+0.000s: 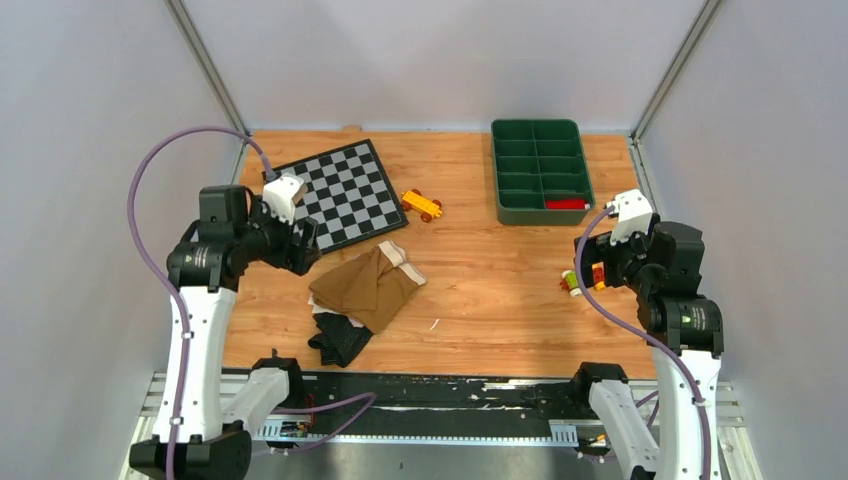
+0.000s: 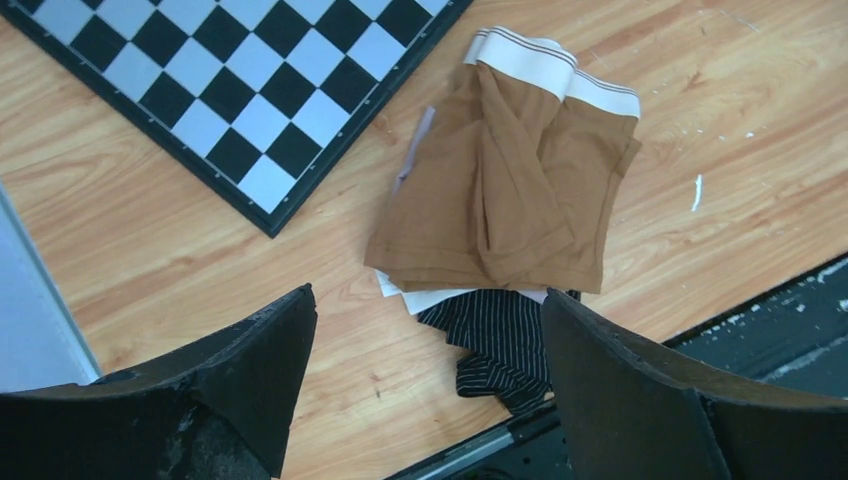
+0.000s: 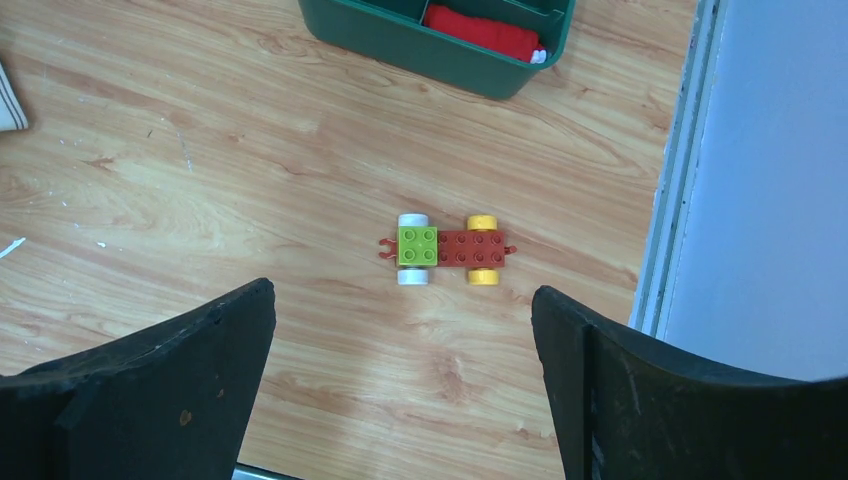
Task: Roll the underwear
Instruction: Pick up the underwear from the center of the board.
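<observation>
Underwear pile [image 1: 362, 295] sits near-left beside checkerboard mat [image 1: 345, 190] — tan pair [image 2: 500, 190] on top, black pair [image 2: 500, 345] under. Left gripper [image 2: 428, 296] above it, jaws apart, empty; right gripper [image 3: 402, 292] likewise. Pinch only tan's edge — spread flat before rolling.

A wooden desk [image 1: 480, 290] carries a black-and-white checkerboard mat [image 1: 345, 193] with a dark border at its far left, lying askew to the desk's edges. Just beside the mat's right corner sits a small orange toy car [image 1: 421, 205]. At the far right stands a green tray [image 1: 543, 215] split into compartments; a red thing [image 3: 482, 32] with a white bit at one end lies in its near right compartment. On the near side of the tray, apart from it and close to the desk's right edge, rests a brick car [image 3: 444, 250]: a green brick over white wheels, a red base, yellow wheels. A small white fleck [image 2: 697, 192] marks the wood.
</observation>
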Robot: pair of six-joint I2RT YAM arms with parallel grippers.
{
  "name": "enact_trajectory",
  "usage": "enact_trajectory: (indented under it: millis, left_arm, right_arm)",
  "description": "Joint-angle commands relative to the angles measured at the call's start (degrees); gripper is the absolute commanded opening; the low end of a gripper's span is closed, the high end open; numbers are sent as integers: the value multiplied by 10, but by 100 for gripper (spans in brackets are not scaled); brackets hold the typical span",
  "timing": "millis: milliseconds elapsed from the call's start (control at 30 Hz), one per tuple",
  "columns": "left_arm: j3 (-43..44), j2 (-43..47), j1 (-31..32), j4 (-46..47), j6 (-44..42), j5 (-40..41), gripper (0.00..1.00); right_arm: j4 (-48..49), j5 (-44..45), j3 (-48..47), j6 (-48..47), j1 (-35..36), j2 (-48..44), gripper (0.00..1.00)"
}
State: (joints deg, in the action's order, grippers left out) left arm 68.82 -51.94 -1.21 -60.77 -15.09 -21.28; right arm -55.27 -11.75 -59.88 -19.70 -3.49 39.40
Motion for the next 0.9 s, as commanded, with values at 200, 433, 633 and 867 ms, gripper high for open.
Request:
enact_trajectory:
  millis: [200, 433, 633, 867]
  left_arm:
    - [164, -189, 216, -42, 3, 93, 83]
    - [227, -321, 304, -42, -5, 96, 71]
    - [171, -327, 377, 14, -10, 98, 57]
    - [144, -412, 406, 70, 25, 171, 59]
  right_arm:
    - [-63, -169, -40, -117, 1, -16, 100]
    - [-97, -47, -93, -92, 2, -19, 99]
    - [-145, -53, -121, -99, 1, -33, 100]
    - [-139, -50, -98, -86, 1, -41, 99]
